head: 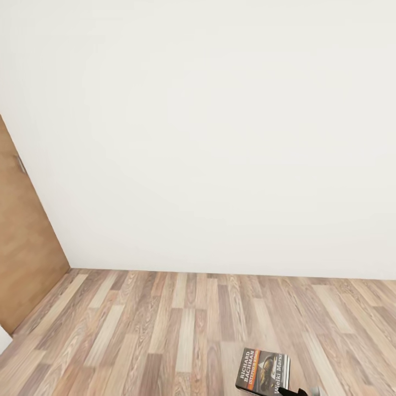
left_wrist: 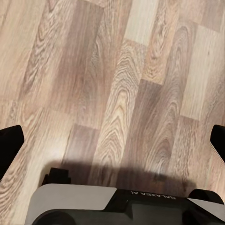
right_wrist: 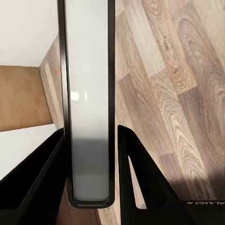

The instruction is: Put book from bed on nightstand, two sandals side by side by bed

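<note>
The right gripper (right_wrist: 89,187) is clamping the book (right_wrist: 88,93) edge-on between its two dark jaws, the pale page edges running up the right wrist view, and in the head view the book (head: 263,371) is showing its dark cover with orange and white lettering low over the wood-plank floor (head: 165,330). The left gripper (left_wrist: 112,140) is hanging over bare planks with its jaws spread wide and holding nothing. Farther off, the floor is meeting a plain white wall (head: 220,137), with a brown wooden door (head: 25,247) standing at the left corner.
</note>
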